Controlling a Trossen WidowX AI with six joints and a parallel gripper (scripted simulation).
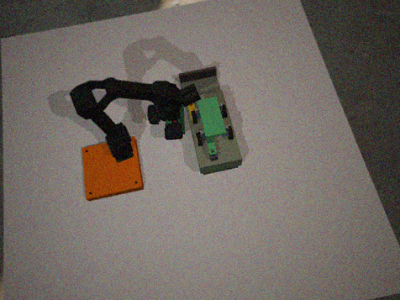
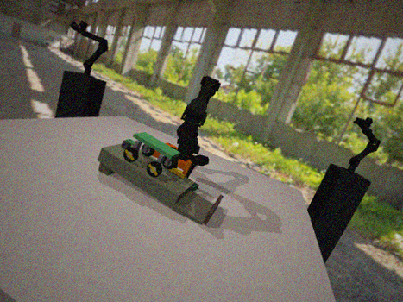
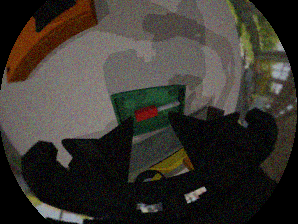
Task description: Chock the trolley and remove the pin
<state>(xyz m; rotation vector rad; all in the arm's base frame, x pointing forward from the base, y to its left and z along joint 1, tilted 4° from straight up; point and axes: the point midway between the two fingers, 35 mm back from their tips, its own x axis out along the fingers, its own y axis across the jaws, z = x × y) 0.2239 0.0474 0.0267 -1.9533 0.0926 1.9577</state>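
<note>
The green trolley [image 1: 211,117] [image 2: 155,144] stands on the grey ramp [image 1: 225,161] [image 2: 141,178]. The yellow chock [image 1: 191,107] [image 2: 179,171] [image 3: 175,163] is on the ramp at the downhill side of a near-side wheel; whether it touches is too small to tell. My gripper [image 1: 165,123] [image 3: 150,117] is open above the green tray [image 1: 182,124] [image 3: 125,102]. The stop pin [image 1: 174,121] [image 3: 146,113] shows between the fingertips in the wrist view, lying sideways within the tray's outline, free of both fingers. Whether it rests on the tray floor is not clear. No red head shows at the trolley's uphill end.
An upright end wall [image 1: 198,74] [image 2: 213,209] stands at the ramp's low end. The orange base plate [image 1: 112,170] lies beyond the tray, with the arm rising from it. The ramp's side is close beside the tray and gripper.
</note>
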